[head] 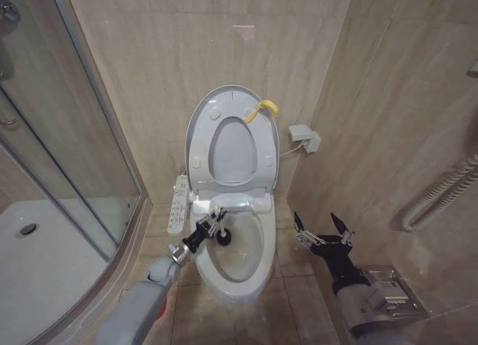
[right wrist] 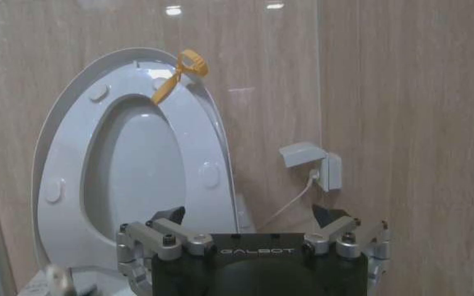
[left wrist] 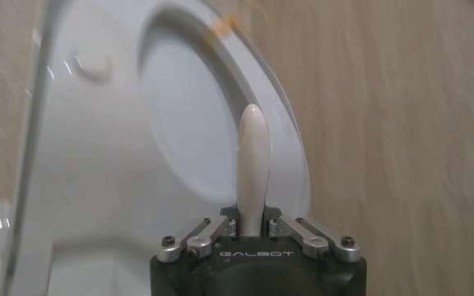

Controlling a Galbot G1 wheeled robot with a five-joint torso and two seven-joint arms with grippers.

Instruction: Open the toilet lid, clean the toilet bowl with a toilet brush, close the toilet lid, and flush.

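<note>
Lid: toilet lid (head: pixel 231 136) raised with the seat against the wall, yellow tab (head: pixel 263 108) at top.
Left claw: (head: pixel 216 227) clenched on the toilet brush (left wrist: pixel 252 166), over the rear left of the toilet bowl (head: pixel 243 266).
Brush axis: across the claw, dark head (head: pixel 223 235) pointing down into the bowl.
Right claw: (head: pixel 323 227) released, idle beside the bowl's right, farther from the brush.
Step, by judgement: scrubbing.

Left end effector (left wrist: pixel 253 223) clamped on white toilet brush (left wrist: pixel 252 166) handle, before raised toilet lid (left wrist: pixel 97 160).
</note>
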